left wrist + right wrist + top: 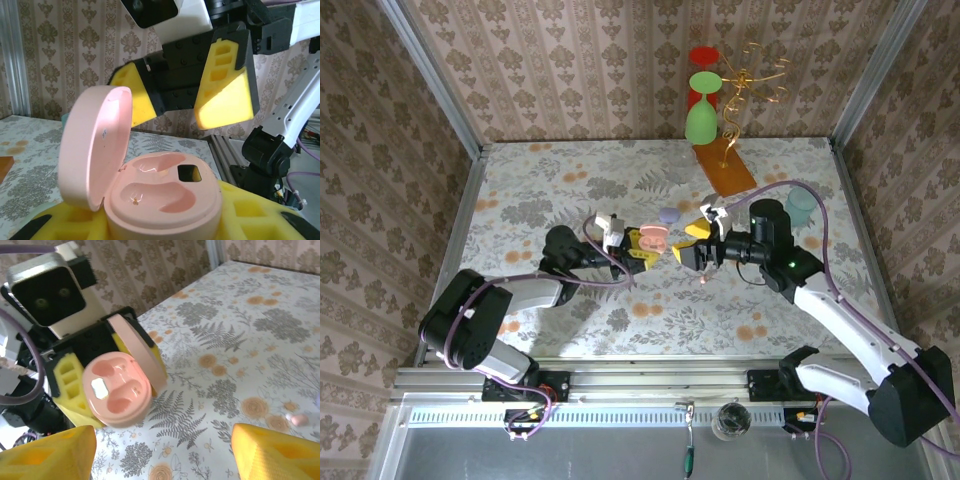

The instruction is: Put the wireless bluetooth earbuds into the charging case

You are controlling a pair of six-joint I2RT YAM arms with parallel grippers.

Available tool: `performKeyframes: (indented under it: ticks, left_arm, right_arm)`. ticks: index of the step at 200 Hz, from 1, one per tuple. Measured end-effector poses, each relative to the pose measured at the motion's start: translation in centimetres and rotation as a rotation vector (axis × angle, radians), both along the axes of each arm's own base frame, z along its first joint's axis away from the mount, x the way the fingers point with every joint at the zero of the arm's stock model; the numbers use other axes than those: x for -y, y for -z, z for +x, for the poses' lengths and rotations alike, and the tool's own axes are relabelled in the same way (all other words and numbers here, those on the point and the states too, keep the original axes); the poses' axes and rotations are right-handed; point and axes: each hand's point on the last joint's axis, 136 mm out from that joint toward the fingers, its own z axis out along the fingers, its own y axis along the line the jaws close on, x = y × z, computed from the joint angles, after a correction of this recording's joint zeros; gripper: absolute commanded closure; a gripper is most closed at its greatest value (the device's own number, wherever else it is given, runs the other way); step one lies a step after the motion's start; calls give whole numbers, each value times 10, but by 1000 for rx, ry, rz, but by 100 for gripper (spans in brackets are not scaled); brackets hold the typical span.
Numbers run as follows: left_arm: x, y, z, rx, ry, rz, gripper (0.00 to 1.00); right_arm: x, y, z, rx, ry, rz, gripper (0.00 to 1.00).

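Note:
My left gripper (640,250) is shut on the pink charging case (165,200), its yellow fingers (260,210) pressing on both sides. The case's lid (95,150) stands open, and the two wells show bare pink plastic. My right gripper (688,242) hangs just right of the case (655,238), open with nothing between its yellow fingers (225,85). In the right wrist view the case (117,392) lies upper left of the open gripper (160,455). One small pink earbud (300,420) lies on the tablecloth at the right edge.
A lilac pebble-shaped case (668,215) sits just behind the grippers. A teal object (801,205) rests at the right. At the back stand a green glass (701,115), a red glass (702,60), and a gold wire stand (745,85) on an orange board (724,168).

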Motion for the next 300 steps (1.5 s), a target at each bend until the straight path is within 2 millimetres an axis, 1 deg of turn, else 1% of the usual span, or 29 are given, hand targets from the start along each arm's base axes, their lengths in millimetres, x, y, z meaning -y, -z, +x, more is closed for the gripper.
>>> performKeyframes:
  ticks: [20, 35, 51, 63, 83, 93, 117, 137, 158, 176, 212, 251, 300]
  left_arm:
    - [-4, 2, 6, -8, -28, 2, 65]
    - [-7, 4, 11, -14, -47, 5, 65]
    - [-10, 5, 14, -17, -63, 5, 65]
    - [-10, 3, 15, -14, -70, 1, 65]
    - [-12, 0, 15, -6, -82, -6, 65]
    - [-14, -1, 16, -4, -88, -8, 65]
    - [-23, 3, 25, -12, -128, -3, 65]
    - [-30, 6, 32, -17, -155, 0, 65]
    - [-34, 6, 35, -16, -169, 1, 65]
    - [-34, 5, 34, -13, -169, -1, 65]
    - [-35, 5, 34, -13, -169, -1, 65]
    - [-35, 2, 33, -5, -170, -6, 65]
    - [-35, 1, 32, -3, -169, -7, 65]
  right_arm:
    - [17, 7, 14, -61, 127, 1, 32]
    - [37, 20, 27, -139, 258, -16, 35]
    - [58, 46, 37, -252, 392, -59, 38]
    - [72, 72, 39, -345, 475, -115, 38]
    - [85, 109, 34, -470, 560, -214, 39]
    - [89, 122, 30, -512, 586, -256, 40]
    - [90, 152, 25, -601, 603, -342, 40]
    - [87, 174, 25, -683, 589, -398, 40]
    - [80, 193, 29, -753, 562, -433, 41]
    - [75, 204, 34, -790, 540, -452, 41]
    - [61, 219, 44, -847, 490, -453, 41]
    - [54, 234, 37, -909, 447, -456, 40]
    - [52, 233, 34, -919, 429, -429, 41]
